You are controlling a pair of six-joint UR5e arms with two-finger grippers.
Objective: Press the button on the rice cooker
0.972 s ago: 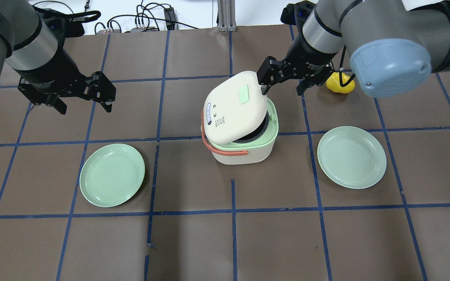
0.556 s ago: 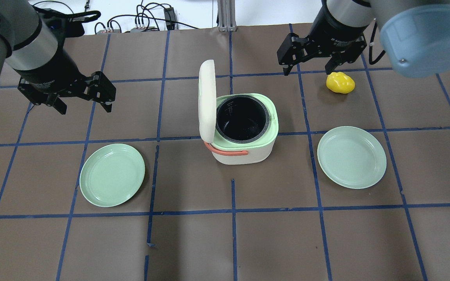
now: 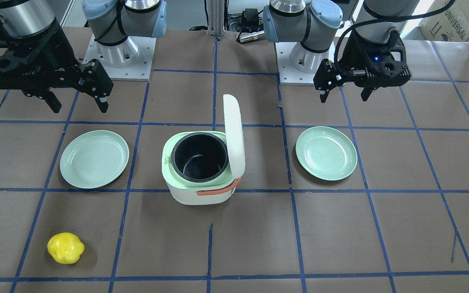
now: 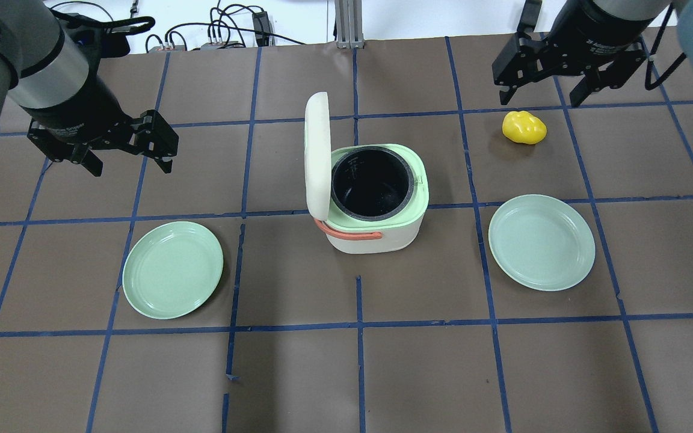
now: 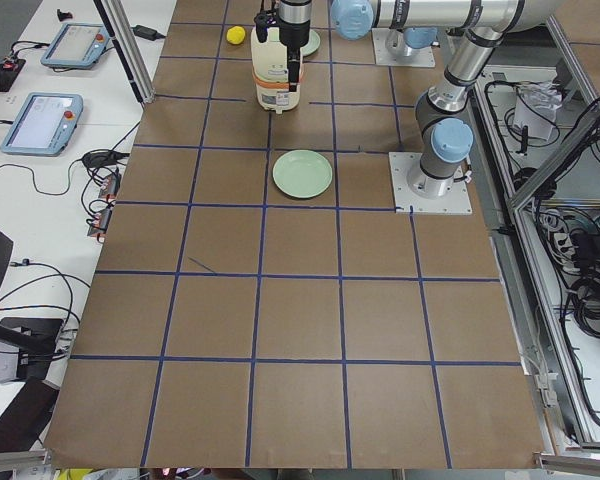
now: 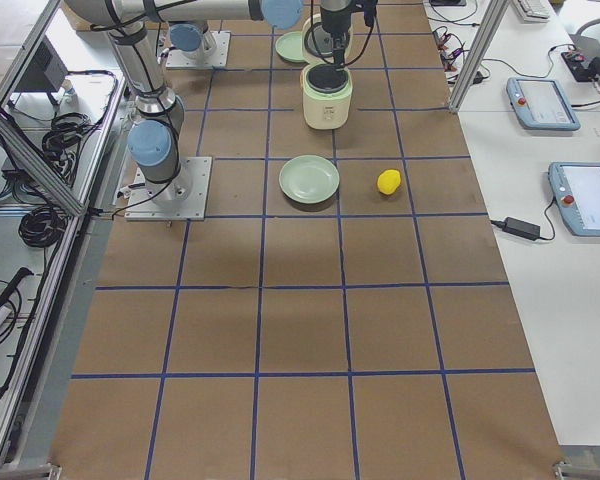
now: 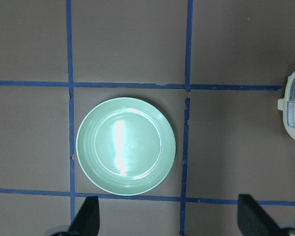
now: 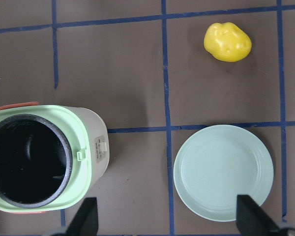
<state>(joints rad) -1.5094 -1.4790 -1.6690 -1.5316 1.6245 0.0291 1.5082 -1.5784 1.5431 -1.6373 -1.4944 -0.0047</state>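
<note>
A second ago my right tool was down at the rim of the rice cooker with the lid only part-way up. Now the lid stands upright on the side toward my left arm, the dark inner pot lies open, and my right tool has pulled up and back, fingers spread and carrying nothing, high above the surface on my right. I judge the press has done its work and little is left but to retire; the button itself I cannot pick out for certain. The cooker sits mid-surface, between the left plate and the right plate, apart from both. My left tool, equally spread and empty, has not moved from above the surface beyond the left plate. The raised lid would block any approach from my left.
</note>
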